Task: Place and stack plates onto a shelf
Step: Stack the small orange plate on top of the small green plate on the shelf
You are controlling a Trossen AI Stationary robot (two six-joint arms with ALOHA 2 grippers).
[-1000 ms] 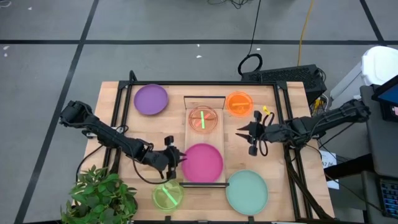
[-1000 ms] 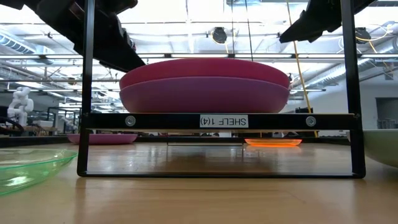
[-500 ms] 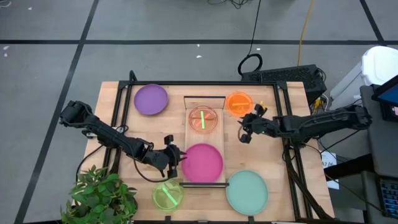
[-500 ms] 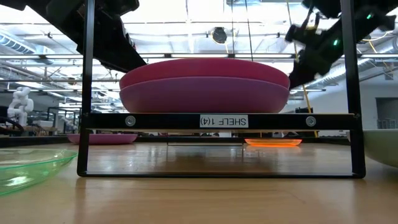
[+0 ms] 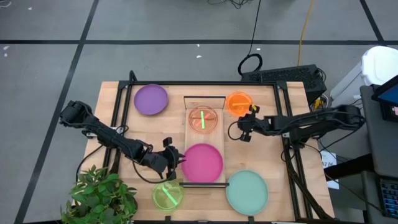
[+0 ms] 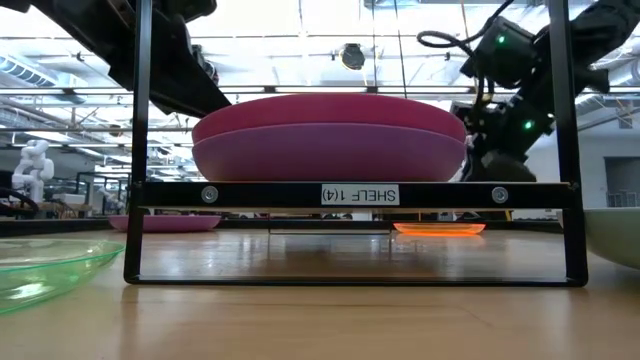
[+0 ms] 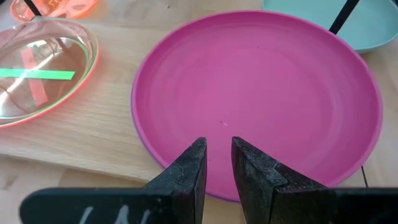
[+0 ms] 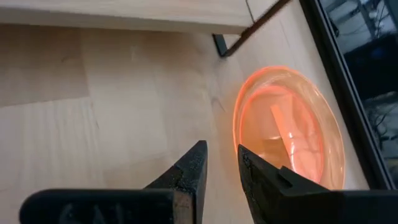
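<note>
The shelf (image 5: 205, 140) runs from near to far in mid-table. A magenta plate (image 5: 204, 163) lies on its near end, on top of a purple plate (image 6: 330, 155). A pink-red plate (image 5: 203, 119) lies on the far end. My left gripper (image 5: 179, 158) is part open, with its tips (image 7: 217, 146) over the magenta plate's left rim. My right gripper (image 5: 236, 129) is part open and hangs right of the shelf, just short of the orange plate (image 8: 289, 130). Flat on the table are a purple plate (image 5: 151, 99), a teal plate (image 5: 247, 191) and a neon green plate (image 5: 167, 195). My left gripper's part-open fingers (image 7: 193, 168) come level from the table's left and lie over the magenta plate's left rim (image 7: 155, 165). They hide the rim there, so I cannot tell whether they touch it.
A potted plant (image 5: 102, 196) stands at the near left corner. Black frame rails (image 5: 119, 118) run along both sides of the table. The shelf's front lip (image 6: 360, 194) stands on black legs, with bare table between the shelf and the orange plate.
My right gripper has moved down and toward the shelf and the orange plate, and its fingers have stayed part open. The plates have not moved.
</note>
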